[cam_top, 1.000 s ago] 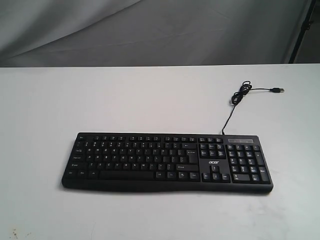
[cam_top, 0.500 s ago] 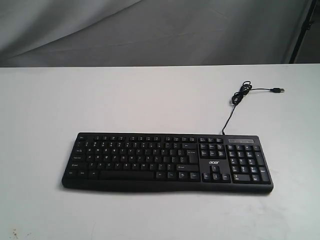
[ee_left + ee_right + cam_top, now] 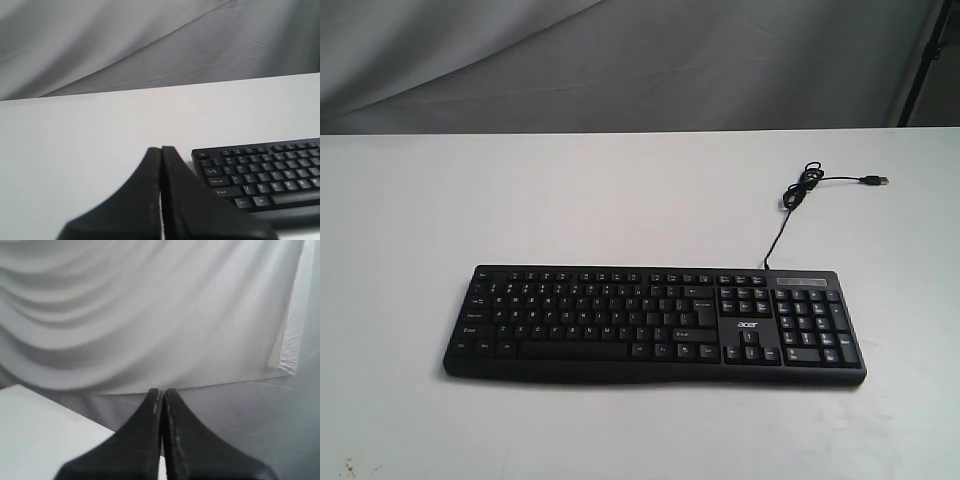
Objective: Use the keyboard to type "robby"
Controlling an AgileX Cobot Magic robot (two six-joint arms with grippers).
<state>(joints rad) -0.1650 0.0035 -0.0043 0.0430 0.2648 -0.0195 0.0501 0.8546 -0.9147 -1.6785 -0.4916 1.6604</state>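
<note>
The black keyboard [image 3: 655,322] with white legends and an acer logo lies flat on the white table [image 3: 570,200], near its front, number pad to the right. Neither arm shows in the exterior view. In the left wrist view my left gripper [image 3: 161,149] is shut with nothing in it, off the keyboard's [image 3: 265,172] Esc-side end and apart from it. In the right wrist view my right gripper [image 3: 161,390] is shut and empty, facing the grey curtain; the keyboard is out of that view.
The thin black USB cable [image 3: 800,190] runs from the keyboard's back edge to a small coil and a plug [image 3: 872,180] at the right rear. A grey curtain [image 3: 620,60] hangs behind the table. A dark stand leg [image 3: 925,60] is at far right.
</note>
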